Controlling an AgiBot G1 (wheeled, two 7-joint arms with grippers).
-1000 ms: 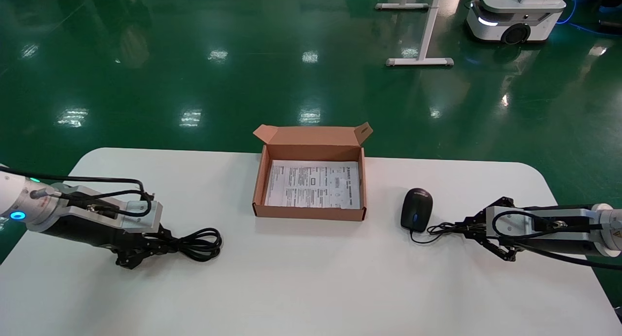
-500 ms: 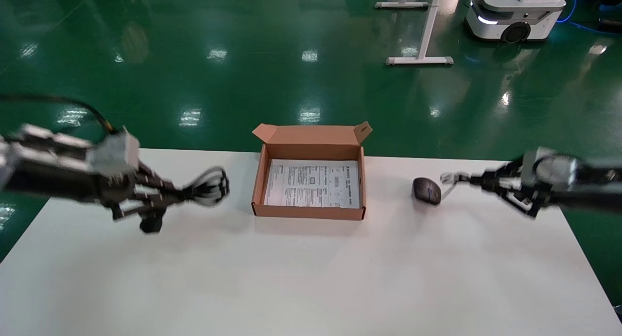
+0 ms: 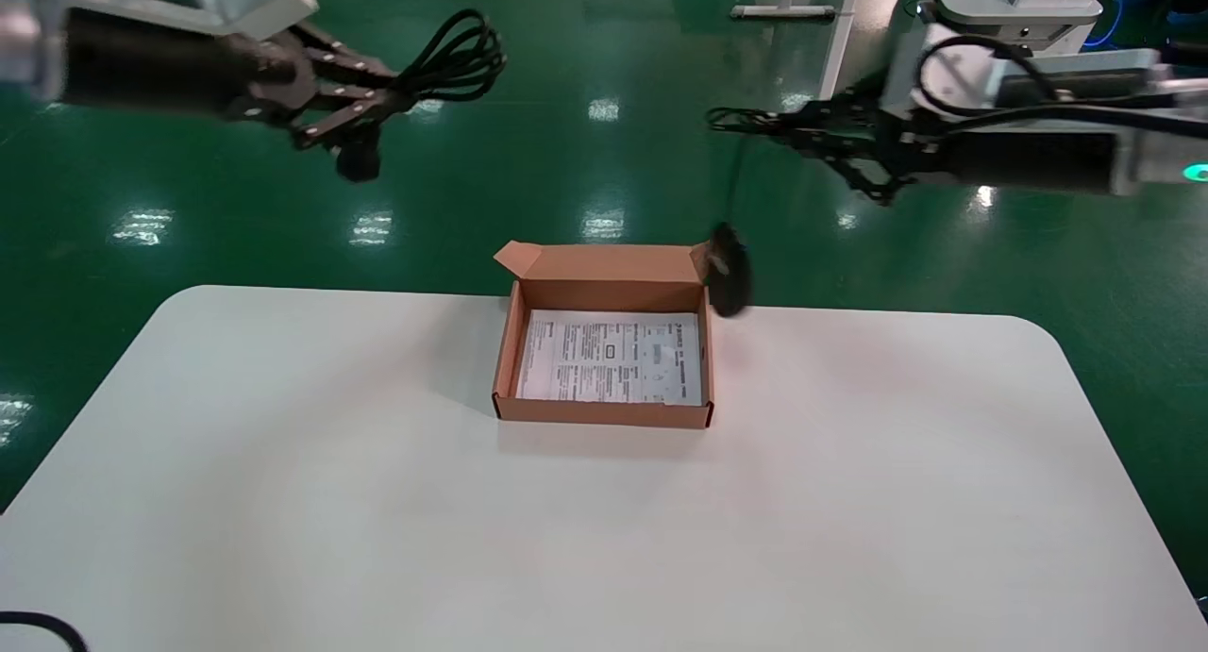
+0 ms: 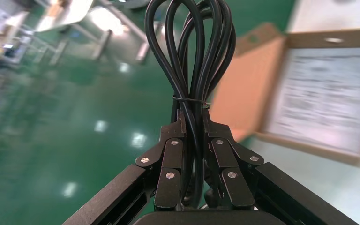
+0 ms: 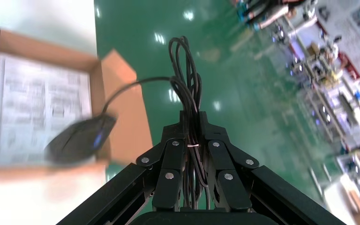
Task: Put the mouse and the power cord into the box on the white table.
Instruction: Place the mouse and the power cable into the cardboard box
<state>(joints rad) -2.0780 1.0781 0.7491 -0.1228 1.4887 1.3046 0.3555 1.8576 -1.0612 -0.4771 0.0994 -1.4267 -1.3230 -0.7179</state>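
My left gripper [image 3: 377,109] is clamping the power cord [image 3: 453,62] at its tied waist, jaws closed hard on the bundle; in the left wrist view the fingers [image 4: 168,161] are pinching the strands just under the tie, with the loops fanning out beyond them. My right gripper [image 3: 812,128] is likewise closed, but only on the bunched thin wire [image 5: 187,93], so the mouse [image 3: 729,267] is dangling below on a single strand.

A second ago both items were lying on the white table [image 3: 283,501] with my grippers down at them. Now both arms are carrying their loads high above the surface, the cord up and to the left of the box [image 3: 604,414], the mouse hanging at the box's far right corner, beside the lid flap. The mouse is looking smeared in both views, so I'm judging that it is swinging.

That means both picks are holding and I'm moving on to placement. The box is sitting open, nothing inside but its printed sheet [image 3: 609,358], so neither item is in yet.

I'm watching the pendulum most: the mouse is hanging at the wall rather than over the opening, and lowering it mid-swing could knock the flap or drop it outside. The cord's plug end [image 3: 357,161] is hanging loose below my left gripper and may catch the rim.
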